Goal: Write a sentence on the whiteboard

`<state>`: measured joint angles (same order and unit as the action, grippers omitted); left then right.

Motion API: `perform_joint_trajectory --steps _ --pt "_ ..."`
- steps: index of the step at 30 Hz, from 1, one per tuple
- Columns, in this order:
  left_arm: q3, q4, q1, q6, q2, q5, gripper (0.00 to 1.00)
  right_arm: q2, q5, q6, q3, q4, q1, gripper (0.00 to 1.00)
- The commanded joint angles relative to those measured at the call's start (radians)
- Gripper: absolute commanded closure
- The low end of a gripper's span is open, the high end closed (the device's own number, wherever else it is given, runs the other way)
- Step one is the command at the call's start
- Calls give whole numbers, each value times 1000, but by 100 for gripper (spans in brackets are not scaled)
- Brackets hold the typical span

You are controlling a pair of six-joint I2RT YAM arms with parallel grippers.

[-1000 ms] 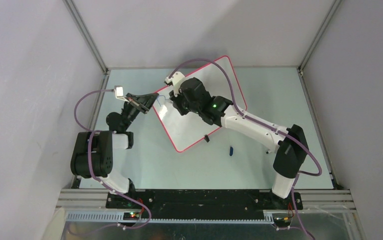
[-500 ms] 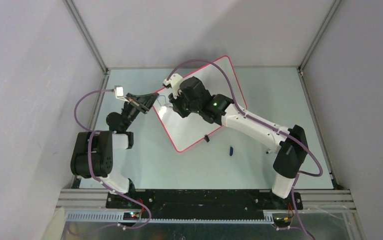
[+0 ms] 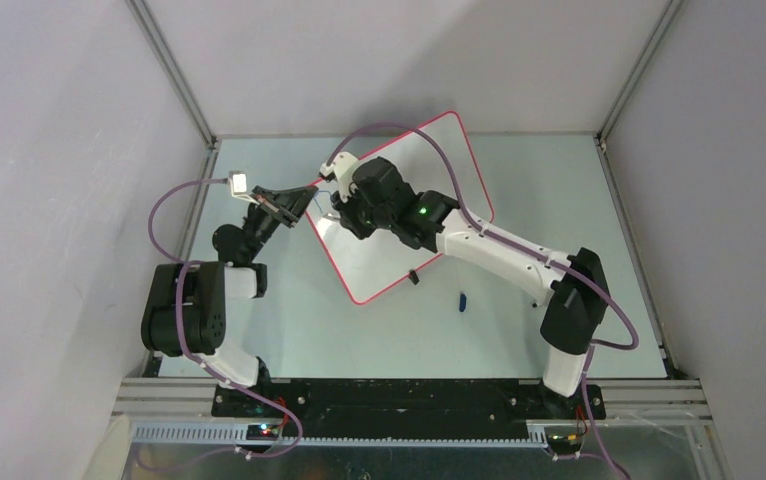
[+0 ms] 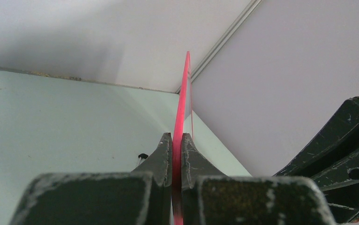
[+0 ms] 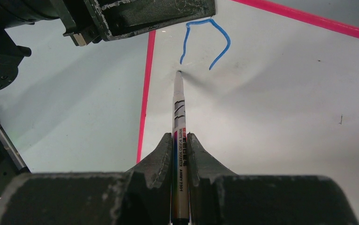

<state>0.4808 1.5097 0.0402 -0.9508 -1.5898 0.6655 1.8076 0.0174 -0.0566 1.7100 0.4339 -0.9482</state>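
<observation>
Pinches the whiteboard (image 3: 377,262) by its thin red-pink rim in the left gripper (image 4: 177,139), jaws clenched on the edge at the board's left corner. Shows from the left wrist only as a narrow red line rising between the two dark fingers (image 4: 161,157), the board being seen edge-on there. Lies skewed across the middle of the pale green table (image 3: 529,190) in the overhead view, one corner toward the back wall, the near corner pointing at the arm bases, with one small black clip foot (image 3: 414,275) on the near right edge. Grasps a whiteboard marker (image 5: 178,105) in the right gripper (image 5: 181,139) – fingers shut around the printed barrel, the tip pointing away from the wrist camera. Sets that tip against the glossy white surface close to the board's left rim, just below the left leg of a blue stroke (image 5: 200,21). Amounts so far to one open arch of blue line, curving up, across and down again on the right, directly under the left gripper's fingers. Leaves a small dark-blue object (image 3: 463,300) on the table just off the board's near right edge, apart from both arms.
</observation>
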Motion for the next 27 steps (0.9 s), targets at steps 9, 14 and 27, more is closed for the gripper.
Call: perform_joint_trajectory --steps 9,14,27 --pt "-15 24 -27 103 10 51 99 8 60 2 45 -31 0 100" --pt "-16 24 -26 103 10 51 100 -3 80 8 34 -29 11 100" --pt "-18 24 -27 104 12 52 100 -32 125 24 -2 -45 34 100"
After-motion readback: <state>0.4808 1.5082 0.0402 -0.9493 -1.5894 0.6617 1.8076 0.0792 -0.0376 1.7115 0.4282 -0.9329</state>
